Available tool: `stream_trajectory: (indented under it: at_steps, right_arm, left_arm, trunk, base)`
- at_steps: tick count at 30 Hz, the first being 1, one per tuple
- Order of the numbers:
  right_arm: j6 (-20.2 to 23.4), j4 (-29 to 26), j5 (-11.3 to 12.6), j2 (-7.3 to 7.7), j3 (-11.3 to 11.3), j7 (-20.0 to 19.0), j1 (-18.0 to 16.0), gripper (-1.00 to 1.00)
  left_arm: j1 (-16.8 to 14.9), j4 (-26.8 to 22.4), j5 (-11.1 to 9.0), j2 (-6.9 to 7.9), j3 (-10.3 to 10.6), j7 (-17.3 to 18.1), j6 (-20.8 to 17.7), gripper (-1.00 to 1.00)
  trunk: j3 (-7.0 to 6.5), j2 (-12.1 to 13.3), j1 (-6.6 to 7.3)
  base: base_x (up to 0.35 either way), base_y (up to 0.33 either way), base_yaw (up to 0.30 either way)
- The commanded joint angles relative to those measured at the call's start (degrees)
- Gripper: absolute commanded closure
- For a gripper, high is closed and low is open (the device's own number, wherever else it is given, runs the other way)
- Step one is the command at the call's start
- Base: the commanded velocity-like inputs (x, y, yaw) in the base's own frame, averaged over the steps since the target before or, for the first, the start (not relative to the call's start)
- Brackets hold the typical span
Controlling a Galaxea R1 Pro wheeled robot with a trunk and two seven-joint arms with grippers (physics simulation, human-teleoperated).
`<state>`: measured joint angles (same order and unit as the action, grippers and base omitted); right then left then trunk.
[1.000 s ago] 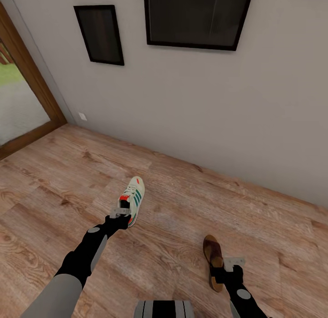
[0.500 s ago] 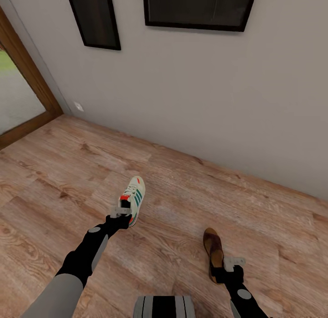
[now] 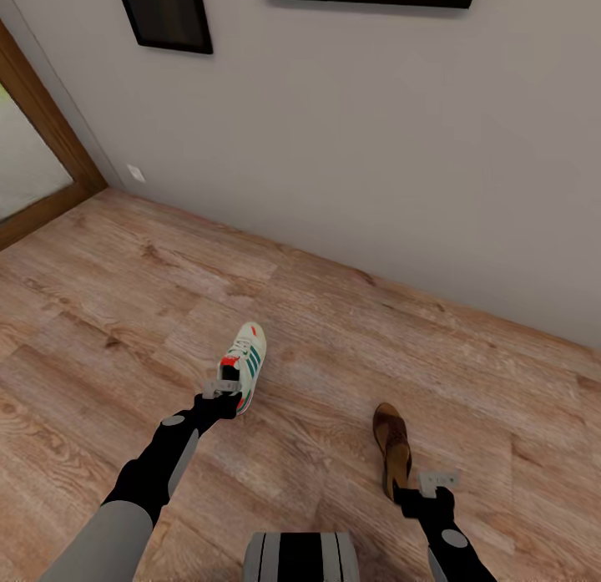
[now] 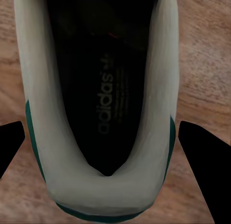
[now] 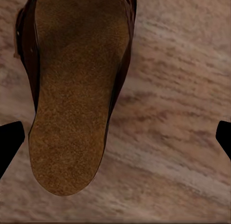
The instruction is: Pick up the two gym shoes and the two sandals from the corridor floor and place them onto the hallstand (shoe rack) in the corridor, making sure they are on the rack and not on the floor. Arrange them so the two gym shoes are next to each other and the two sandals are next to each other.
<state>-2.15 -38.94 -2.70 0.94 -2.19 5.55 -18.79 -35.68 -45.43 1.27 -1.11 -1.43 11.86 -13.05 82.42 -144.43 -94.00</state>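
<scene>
**One shoe per arm, both low over the corridor floor**

At about eight o'clock in the head view, the left gripper (image 3: 224,392) meets the heel of a white lace-up gym shoe with green side stripes and a red-orange heel patch (image 3: 245,361). The shoe's toe points toward twelve o'clock, so the heel collar is probably the handle for carrying it. In the left wrist view its dark fingers (image 4: 204,161) flank the heel (image 4: 103,185); whether they are clenched on it I cannot tell. "adidas" reads on the black insole.

At about five o'clock, the right gripper (image 3: 436,482) sits just beside the heel of a dark reddish-brown leather sandal with a tan footbed (image 3: 392,448). Its fingers (image 5: 9,142) stand wide apart, released. No lettering shows on the footbed (image 5: 72,113).

Both shoes are over the light wood-grain plank floor (image 3: 125,298), near the grey wall (image 3: 376,148).
</scene>
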Motion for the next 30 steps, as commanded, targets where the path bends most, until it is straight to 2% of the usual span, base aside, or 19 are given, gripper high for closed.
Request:
stream_trajectory:
  at_steps: [1,10,19,30]
  right_arm:
    - [-0.1,0.0,-0.3,-0.03,0.0,0.1,0.0,-1.00]
    - [-0.2,-0.1,-0.4,-0.27,0.2,0.1,0.0,-1.00]
    - [-0.2,-0.1,-0.3,-0.22,0.0,0.2,0.0,-1.00]
    - [-0.1,0.0,-0.3,-0.08,-0.1,0.1,0.0,-1.00]
  left_arm:
    - [0.0,-0.1,0.2,-0.03,-0.1,0.3,-0.3,1.00]
    - [0.0,-0.2,0.2,0.15,-0.1,0.3,-0.3,1.00]
    - [0.1,-0.8,0.2,0.06,0.0,0.3,-0.3,1.00]
    - [0.2,-0.9,0.1,-0.03,-0.1,0.3,-0.2,1.00]
  trunk:
    - [0.13,0.0,0.01]
    - [0.51,0.0,0.01]
    - [0.52,0.0,0.01]
    - [0.52,0.0,0.01]
  base:
    - [0.000,0.000,0.000]
    - [0.000,0.000,0.015]
    - [0.000,0.000,0.139]
    - [0.032,0.097,-0.038]
